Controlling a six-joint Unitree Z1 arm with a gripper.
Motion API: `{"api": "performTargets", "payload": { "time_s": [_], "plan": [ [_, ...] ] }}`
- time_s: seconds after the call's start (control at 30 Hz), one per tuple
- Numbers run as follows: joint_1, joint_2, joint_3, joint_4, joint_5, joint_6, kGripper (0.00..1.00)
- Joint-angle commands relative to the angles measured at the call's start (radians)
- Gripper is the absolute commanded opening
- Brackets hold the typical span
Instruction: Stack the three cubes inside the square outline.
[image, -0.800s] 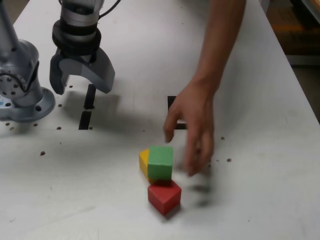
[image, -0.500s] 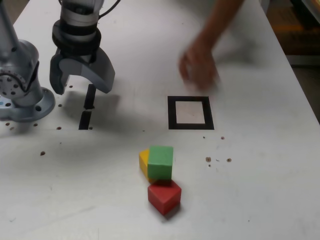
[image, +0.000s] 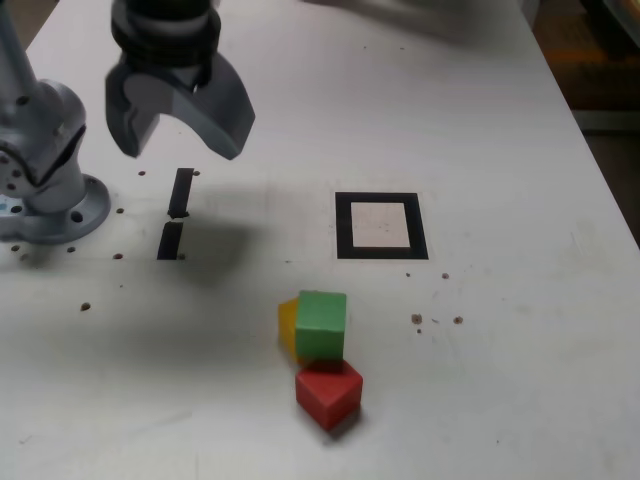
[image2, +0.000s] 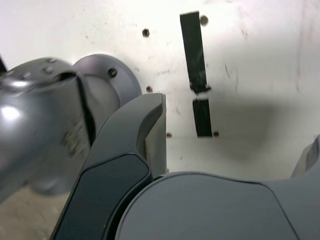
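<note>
Three cubes lie together on the white table, nearer the front than the square outline (image: 343, 226). The green cube (image: 321, 325) hides most of the yellow cube (image: 287, 325), and the red cube (image: 328, 392) sits turned cornerwise just in front of them. The black square outline has a white inside with nothing in it. My gripper (image: 178, 125) hangs above the table at the exterior view's left, far from the cubes, open and holding nothing. In the wrist view both grey fingers show, and neither the cubes nor the outline are in view.
Two short black strips (image: 177, 212) lie on the table under the gripper and also show as strips (image2: 195, 55) in the wrist view. The arm's round grey base (image: 45, 195) stands at the exterior view's left edge. Small dark specks (image: 437, 320) dot the table right of the cubes.
The person's hand, first down beside the cubes, has pulled back out of view and uncovered the square outline. My gripper has risen and shifted slightly to the exterior view's right. The cubes have not moved.
</note>
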Motion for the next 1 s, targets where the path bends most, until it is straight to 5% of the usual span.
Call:
{"api": "performTargets", "payload": {
  "time_s": [0.0, 0.27, 0.53, 0.77, 0.97],
  "plan": [
    [-0.045, 0.009, -0.205, 0.106, 0.002, -0.024, 1.00],
    [-0.235, 0.066, -0.450, 0.202, -0.029, -0.232, 1.00],
    [-0.332, 0.254, -0.690, 0.208, -0.045, -0.471, 0.99],
    [-0.371, 0.296, -0.673, 0.186, -0.093, -0.666, 0.99],
    [-0.377, 0.374, -0.699, 0.174, -0.152, -0.704, 0.99]
  ]
}}
